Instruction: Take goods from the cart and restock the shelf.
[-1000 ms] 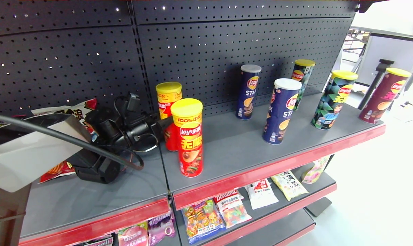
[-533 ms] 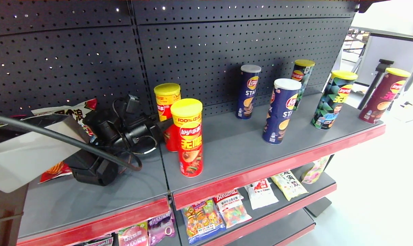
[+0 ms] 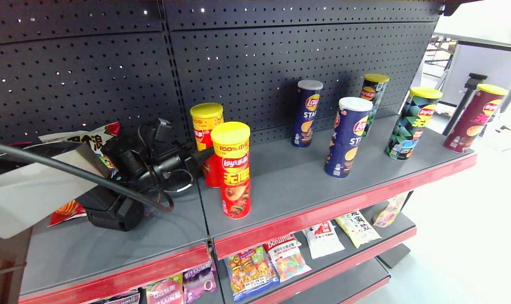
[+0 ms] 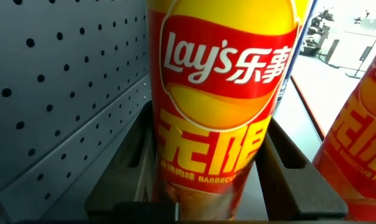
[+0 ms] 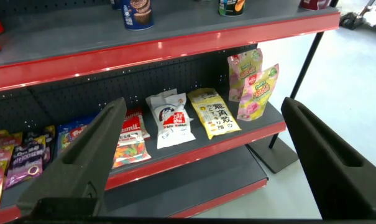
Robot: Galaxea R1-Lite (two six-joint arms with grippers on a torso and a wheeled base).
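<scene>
The left hand (image 3: 196, 157) was clamped on the rear can (image 3: 206, 116), which seemed to stand on the shelf (image 3: 297, 185) just behind the front can (image 3: 234, 169). The right hand (image 5: 200, 155) hung with its fingers apart, holding nothing. If the left hand drew back before letting go fully, or swung sideways, it would likely tip the rear can into the front can and knock both over.

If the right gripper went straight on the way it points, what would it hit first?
The right gripper would probably meet the white bag on the lower shelf; depth is unclear.
</scene>
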